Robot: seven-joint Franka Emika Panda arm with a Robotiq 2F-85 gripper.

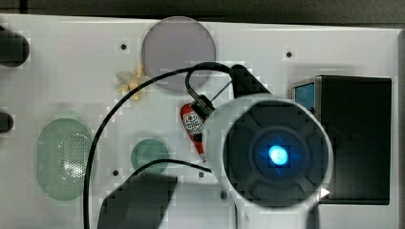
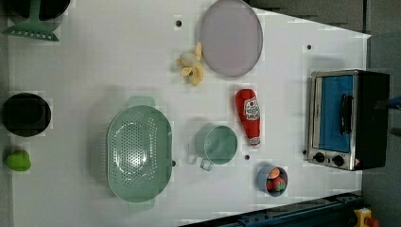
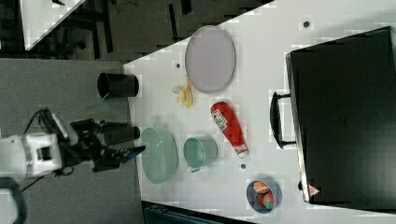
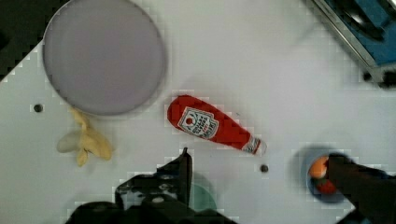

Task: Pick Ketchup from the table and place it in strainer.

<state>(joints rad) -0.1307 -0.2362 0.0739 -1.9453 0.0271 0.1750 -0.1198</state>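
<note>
The ketchup (image 2: 248, 117) lies flat on the white worktop (image 2: 94, 61), untouched, its rounded end toward the grey plate (image 2: 230, 37) and its white cap toward the small bowl of red and orange pieces (image 2: 273, 180). Going across the left view from its left: a black pot (image 2: 26, 114) and a green pepper (image 2: 18, 160) sit at the edge, then comes the strainer (image 2: 138, 152) (pale mint, perforated, nothing in it), then the teal cup (image 2: 216, 144) just beside the bottle, then the ketchup itself, and last the toaster oven (image 2: 347, 119) with its blue door. A peeled banana (image 2: 191, 66) lies next to the plate. In the right view the gripper (image 3: 133, 153) hangs at the right view's left, well apart from the bottle, with its jaws spread wide and holding nothing.
</note>
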